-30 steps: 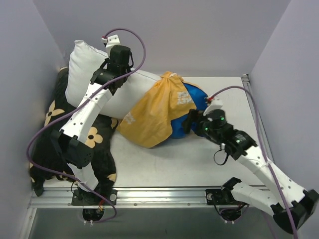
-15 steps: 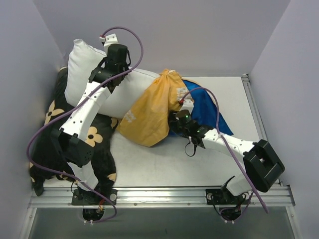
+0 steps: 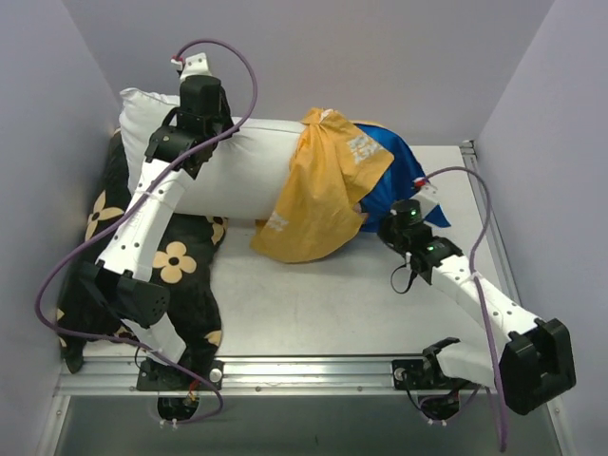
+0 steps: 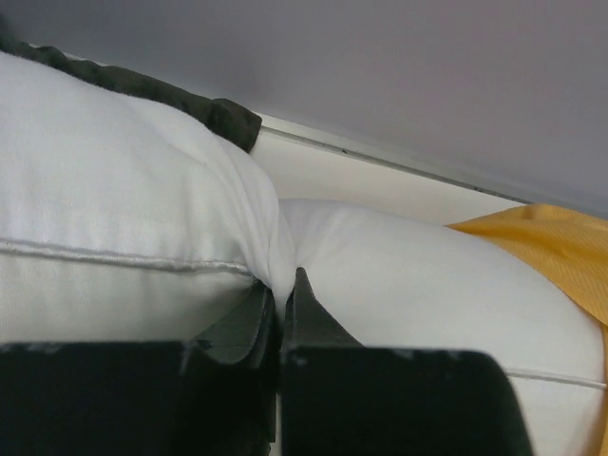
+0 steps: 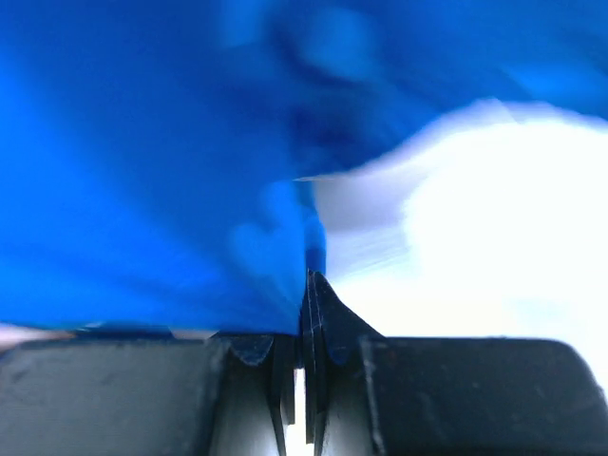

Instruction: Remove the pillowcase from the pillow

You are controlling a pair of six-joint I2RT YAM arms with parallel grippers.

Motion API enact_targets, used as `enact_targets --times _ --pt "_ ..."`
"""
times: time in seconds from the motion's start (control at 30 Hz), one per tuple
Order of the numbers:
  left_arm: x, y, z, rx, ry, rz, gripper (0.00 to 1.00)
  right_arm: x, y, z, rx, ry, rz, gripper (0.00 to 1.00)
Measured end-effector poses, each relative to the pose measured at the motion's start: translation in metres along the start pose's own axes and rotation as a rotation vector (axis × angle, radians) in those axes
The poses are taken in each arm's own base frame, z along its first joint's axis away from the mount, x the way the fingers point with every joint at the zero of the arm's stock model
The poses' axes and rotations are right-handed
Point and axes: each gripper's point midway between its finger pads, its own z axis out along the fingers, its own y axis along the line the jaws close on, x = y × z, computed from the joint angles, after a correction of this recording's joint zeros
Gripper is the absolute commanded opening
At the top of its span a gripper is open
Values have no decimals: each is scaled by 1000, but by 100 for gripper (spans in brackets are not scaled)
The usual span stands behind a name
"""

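The white pillow [image 3: 233,166] lies along the back left, its right end still inside the pillowcase [image 3: 323,190]. The case shows orange-yellow in the middle and blue [image 3: 394,166] on the right. My left gripper [image 3: 214,141] is shut on a pinch of the pillow's white fabric [image 4: 171,190], which bunches up between its fingertips [image 4: 302,285]. My right gripper [image 3: 387,226] sits at the near edge of the blue part and is shut, with the pillowcase's blue cloth [image 5: 171,190] running down into its closed tips [image 5: 309,280]. The right wrist view is blurred.
A black cushion with tan flowers [image 3: 176,261] lies under and in front of the pillow on the left. The grey table [image 3: 313,304] is walled at the back and both sides. A metal rail [image 3: 285,366] runs along the near edge.
My right gripper was open and has now shut on the blue cloth, after reaching in and drawing back right. My left arm kept hold of the pillow while the case shifted right, baring more white.
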Motion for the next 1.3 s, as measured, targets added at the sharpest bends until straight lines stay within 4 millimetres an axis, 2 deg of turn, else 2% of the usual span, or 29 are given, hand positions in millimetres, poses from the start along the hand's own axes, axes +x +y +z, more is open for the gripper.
enact_targets --times 0.13,0.23,0.4,0.63,0.87,1.07,1.13,1.17,1.23,1.27,1.3 --pt "-16 3 -25 41 -14 -15 0 -39 -50 -8 90 -55 130 0" --pt "-21 6 -42 67 -6 -18 0 -58 -75 -17 130 -69 197 0" --pt "-24 5 -59 101 5 -20 0 -85 -95 -32 149 -60 274 0" --pt "-27 7 -60 108 4 -25 0 -118 -105 -52 170 -84 312 0" --pt "-33 18 -64 96 -2 -36 0 -123 -131 -65 241 -69 351 0" --pt "-39 27 -69 81 -16 -45 0 -119 -140 -69 274 -46 355 0" --pt "-40 28 -70 84 -17 -45 0 -117 -137 -69 261 -35 349 7" --pt "-39 28 -70 89 -13 -45 0 -115 -130 -69 235 -27 336 19" --pt "-33 30 -71 90 -5 -43 0 -113 -114 -69 182 -18 294 34" --pt "-27 30 -72 88 3 -39 0 -111 -101 -70 142 -10 258 46" --pt "-20 30 -72 87 7 -32 0 -107 -84 -71 93 0 215 52"
